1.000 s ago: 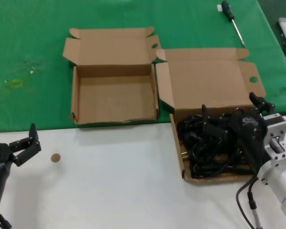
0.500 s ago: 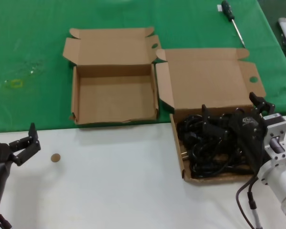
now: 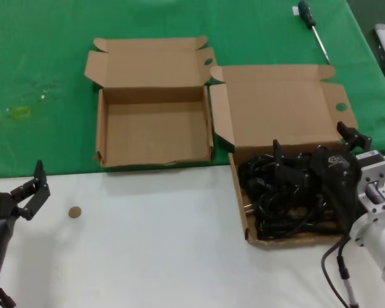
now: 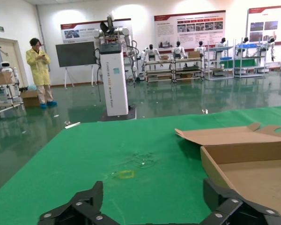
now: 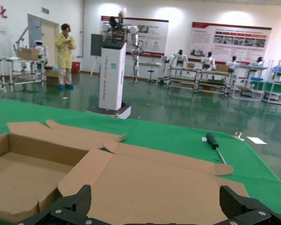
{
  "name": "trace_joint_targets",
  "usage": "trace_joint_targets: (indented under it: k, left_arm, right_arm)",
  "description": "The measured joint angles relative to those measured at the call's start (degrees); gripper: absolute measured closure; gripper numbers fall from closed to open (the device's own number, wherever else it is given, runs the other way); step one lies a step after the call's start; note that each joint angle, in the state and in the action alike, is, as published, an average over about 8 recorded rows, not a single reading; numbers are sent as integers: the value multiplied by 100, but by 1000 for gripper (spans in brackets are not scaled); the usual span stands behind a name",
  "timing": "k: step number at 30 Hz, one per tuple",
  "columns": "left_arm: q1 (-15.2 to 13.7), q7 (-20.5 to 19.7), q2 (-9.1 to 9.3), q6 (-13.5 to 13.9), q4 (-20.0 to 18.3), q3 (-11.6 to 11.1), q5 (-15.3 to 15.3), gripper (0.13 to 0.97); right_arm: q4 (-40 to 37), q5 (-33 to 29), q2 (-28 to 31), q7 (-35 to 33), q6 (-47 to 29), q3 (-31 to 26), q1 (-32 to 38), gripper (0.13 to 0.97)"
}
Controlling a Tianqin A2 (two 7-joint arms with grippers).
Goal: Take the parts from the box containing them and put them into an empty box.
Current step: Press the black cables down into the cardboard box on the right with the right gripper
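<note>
Black power cords [image 3: 276, 192] lie in a tangled heap in the tray of the right cardboard box [image 3: 276, 109], whose lid flap lies open behind. My right gripper [image 3: 313, 146] is open and empty just above the cords, at the tray's right side. In the right wrist view my right gripper [image 5: 157, 208] faces that lid flap [image 5: 164, 183]; the cords are hidden there. The empty box [image 3: 154, 131] sits to the left with its lid open, and also shows in the left wrist view [image 4: 253, 164]. My left gripper [image 3: 33, 186] is open and empty, low over the white table at the near left.
A black-handled screwdriver [image 3: 313, 25] lies on the green cloth [image 3: 38, 77] at the far right. A small brown disc [image 3: 75, 212] lies on the white table [image 3: 160, 250] near my left gripper. The two boxes touch side by side.
My left gripper has shifted slightly to the left. My right gripper has barely moved over the cords. The boxes and cords have not moved.
</note>
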Motion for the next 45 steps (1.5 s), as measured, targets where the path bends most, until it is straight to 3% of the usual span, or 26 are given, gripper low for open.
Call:
trace_joint_targets:
  k: [9, 13, 20, 30, 39, 45]
  left_arm:
    - [0, 0, 0, 0, 0, 0, 0, 466]
    - [0, 0, 0, 0, 0, 0, 0, 466]
    - [0, 0, 0, 0, 0, 0, 0, 660]
    - [0, 0, 0, 0, 0, 0, 0, 844]
    - [0, 0, 0, 0, 0, 0, 0, 929]
    - [0, -1, 0, 0, 0, 0, 0, 933]
  right_arm:
    - [91, 101, 849, 252, -65, -354, 41, 129]
    - [147, 112, 1400, 392, -131, -540, 86, 129]
    - [180, -145, 2362, 355, -733, -695, 186, 129]
    - [118, -153, 3269, -886, -2440, -501, 424, 129]
    - [-74, -237, 3719, -2163, -3722, -570, 1087, 129]
    - [-305, -350, 3787, -2942, -4400, -766, 1565, 129]
